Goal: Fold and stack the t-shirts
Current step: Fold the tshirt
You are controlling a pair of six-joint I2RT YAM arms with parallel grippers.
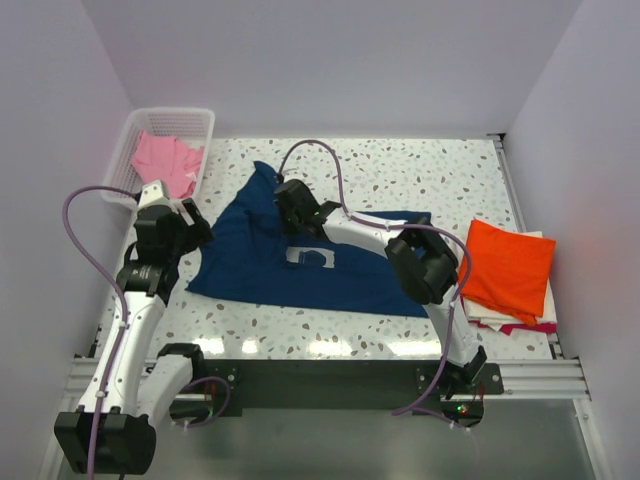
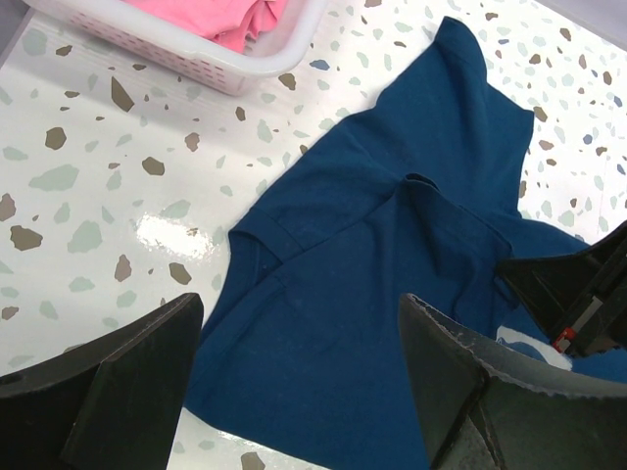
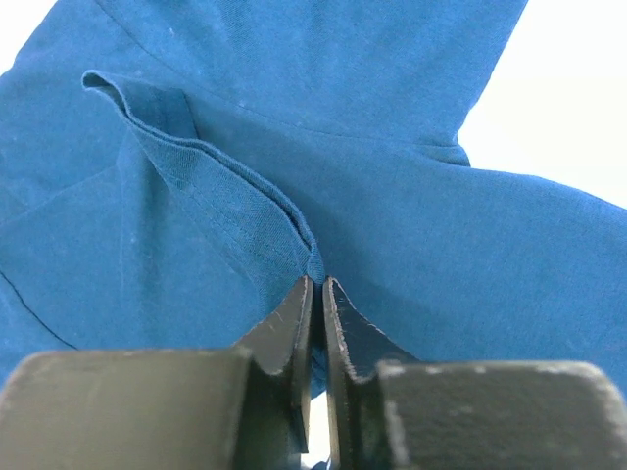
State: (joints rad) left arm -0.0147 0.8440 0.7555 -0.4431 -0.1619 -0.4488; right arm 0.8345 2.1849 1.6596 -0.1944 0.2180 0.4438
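**Desk:** Starting at the near edge of the table [image 1: 250,328], where does the work stand?

**Floor:** The left gripper [image 2: 299,311] hangs spread wide over the left side of the navy t-shirt [image 1: 250,265], gripping nothing. The right gripper [image 3: 316,286] is pinched on a ridge of that shirt at mid-table.

**Desk:** Which step is this?

**Floor:** Likely the first fold. Next, the left needs its own hold on the cloth. Farther right an orange t-shirt [image 1: 505,262] lies folded. Farthest back, a pink t-shirt [image 1: 165,160] sits in the basket [image 1: 172,114].

Bare bench [image 1: 430,175] runs along the near edge and to the far right corner; a white basket [image 1: 205,145] blocks the far left corner, an orange t-shirt [image 1: 508,262] the right edge, a navy t-shirt [image 1: 255,262] the middle.
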